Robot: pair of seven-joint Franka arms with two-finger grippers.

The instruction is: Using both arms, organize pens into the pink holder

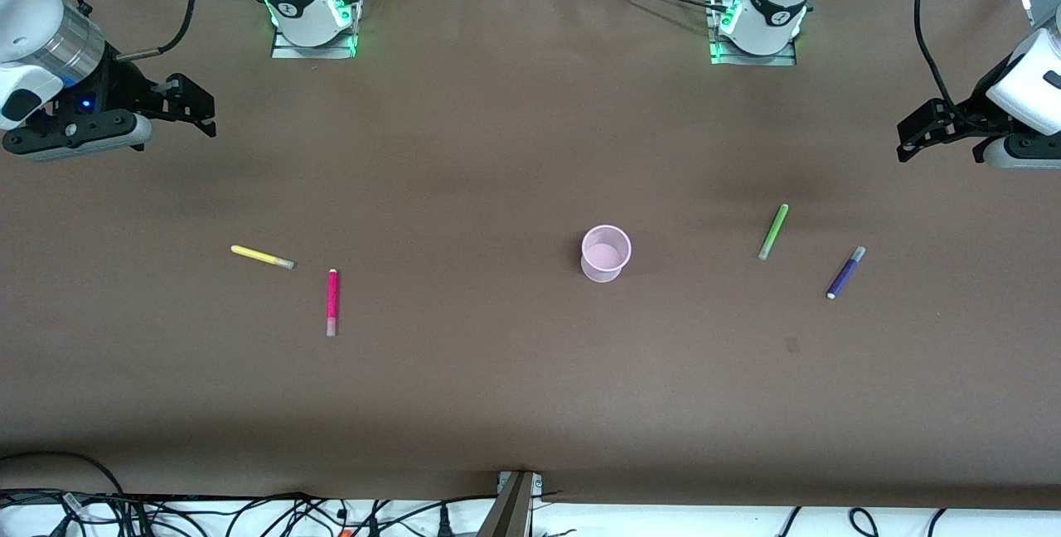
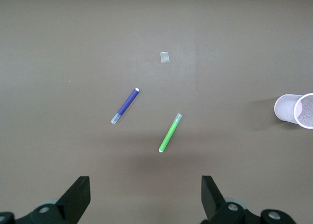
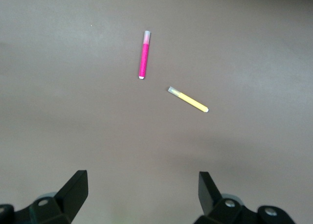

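One pink holder (image 1: pixel 606 253) stands upright and empty near the middle of the brown worktop (image 1: pixel 497 388), its open mouth showing only the pale bottom inside; in the left wrist view it is cut off at the picture's edge (image 2: pixel 296 110). All four pens lie flat on the worktop, none in the cup. Toward the left arm's end lie the light green pen (image 1: pixel 773 231) and, well apart from the holder, the dark purple pen (image 1: pixel 845 273), the purple one slightly nearer the front camera; the two lie near each other without touching. A small pale square patch (image 2: pixel 165 57) lies on the worktop near the purple pen. Toward the right arm's end lie the magenta pen (image 1: pixel 332 302) and the yellow pen (image 1: pixel 262 257), close together but apart. The left tool (image 2: pixel 145 194) hangs over the worktop at its own end, released, fingers spread wide and grasping nothing. The right tool (image 3: pixel 142 190) hangs over the opposite end, likewise spread and unladen. Both arms run off the front view's edges.
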